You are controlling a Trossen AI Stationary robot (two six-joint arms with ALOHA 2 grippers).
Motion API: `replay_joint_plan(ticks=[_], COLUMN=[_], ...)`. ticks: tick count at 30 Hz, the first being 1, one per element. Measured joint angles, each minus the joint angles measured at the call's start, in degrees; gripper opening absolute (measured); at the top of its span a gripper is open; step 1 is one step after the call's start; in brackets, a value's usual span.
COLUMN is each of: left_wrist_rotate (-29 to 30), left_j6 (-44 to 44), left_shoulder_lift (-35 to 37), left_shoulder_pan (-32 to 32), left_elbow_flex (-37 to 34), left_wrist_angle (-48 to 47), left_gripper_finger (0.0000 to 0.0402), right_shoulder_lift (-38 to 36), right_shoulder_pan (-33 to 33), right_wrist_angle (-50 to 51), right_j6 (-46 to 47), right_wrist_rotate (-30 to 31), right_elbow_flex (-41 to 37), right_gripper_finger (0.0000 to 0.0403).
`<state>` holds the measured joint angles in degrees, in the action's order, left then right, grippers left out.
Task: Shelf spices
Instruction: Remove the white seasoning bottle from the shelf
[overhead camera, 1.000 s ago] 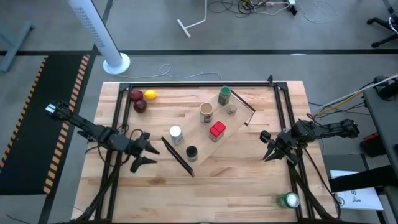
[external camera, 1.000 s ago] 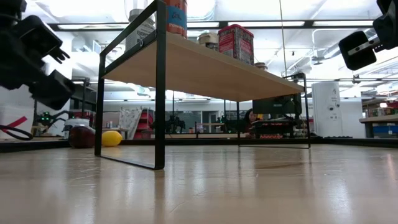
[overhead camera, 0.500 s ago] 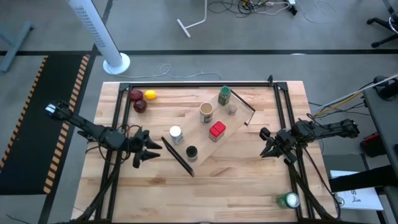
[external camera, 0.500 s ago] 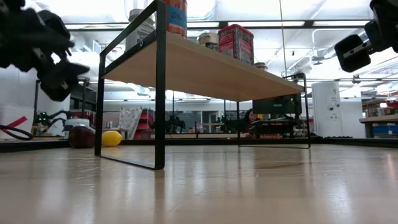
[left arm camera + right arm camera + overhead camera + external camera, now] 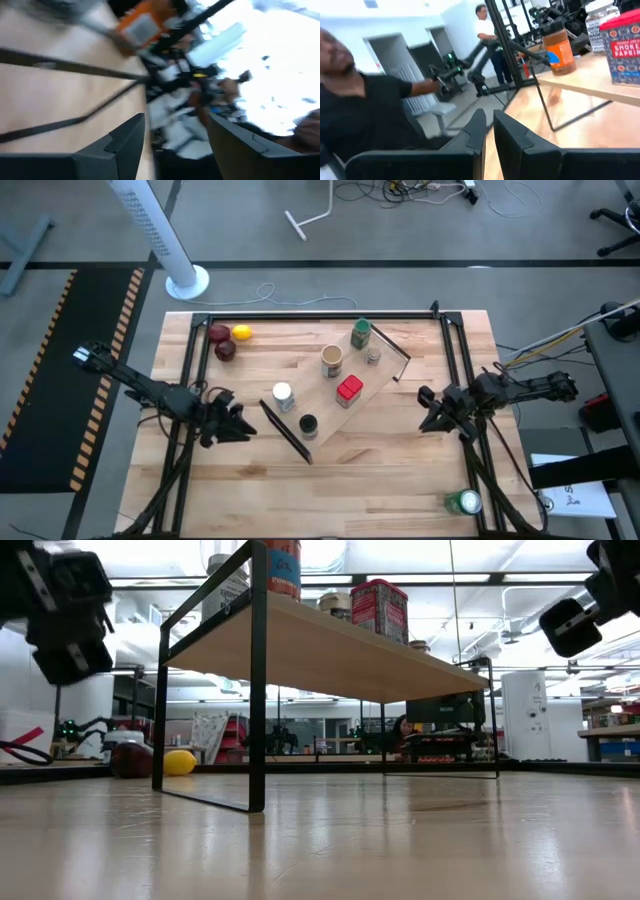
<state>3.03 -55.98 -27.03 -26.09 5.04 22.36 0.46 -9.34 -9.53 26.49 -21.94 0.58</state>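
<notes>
The shelf (image 5: 322, 402) stands slantwise at the table's middle, raised on black end rails (image 5: 255, 680). On its board stand the spices: the green-lidded jar (image 5: 360, 333), tan jar (image 5: 332, 360), tiny grey-lidded jar (image 5: 373, 356), red box (image 5: 349, 389), white-lidded jar (image 5: 283, 395) and black-lidded jar (image 5: 307, 424). My left gripper (image 5: 235, 427) hangs in the air left of the shelf's near end, pointing level; its fingers stand apart with nothing between them (image 5: 175, 120). My right gripper (image 5: 428, 416) hangs in the air right of the shelf, shut (image 5: 490, 117).
Two dark red fruits and a yellow one (image 5: 227, 340) lie at the far left. A green can (image 5: 463, 502) stands at the near right corner. Black frame bars (image 5: 300, 317) run along the table's edges. A person (image 5: 350, 100) sits in the room beyond.
My left gripper has risen and rolled about its own axis, so its spread fingers no longer lie flat as seen from above. The jars and the shelf have stayed put.
</notes>
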Motion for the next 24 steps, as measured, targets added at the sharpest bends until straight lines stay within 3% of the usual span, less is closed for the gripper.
replay_joint_plan(ticks=[4,8,16,21,24], left_wrist_rotate=[-2.2,-2.6,6.5,14.5,17.6], left_j6=[2.7,12.1,31.3,35.3,36.3], left_shoulder_lift=[0.0,-0.3,-9.5,-19.7,-25.5], left_shoulder_pan=[0.0,0.0,0.0,0.0,0.0], left_elbow_flex=[0.5,7.4,34.6,52.9,62.2], left_wrist_angle=[7.9,3.1,-29.1,-52.5,-63.7], left_gripper_finger=[0.0201,0.0201,0.0201,0.0201,0.0201], right_shoulder_lift=[0.0,0.0,4.7,15.4,23.7], right_shoulder_pan=[0.0,0.0,0.0,0.0,-0.1], right_wrist_angle=[-5.7,-5.6,-2.0,6.2,10.7], right_j6=[5.5,6.2,3.9,2.1,1.9], right_wrist_rotate=[1.0,0.6,2.1,8.4,9.1], right_elbow_flex=[0.0,1.8,7.3,13.3,18.8], right_gripper_finger=[0.0018,0.0018,0.0018,0.0018,0.0018])
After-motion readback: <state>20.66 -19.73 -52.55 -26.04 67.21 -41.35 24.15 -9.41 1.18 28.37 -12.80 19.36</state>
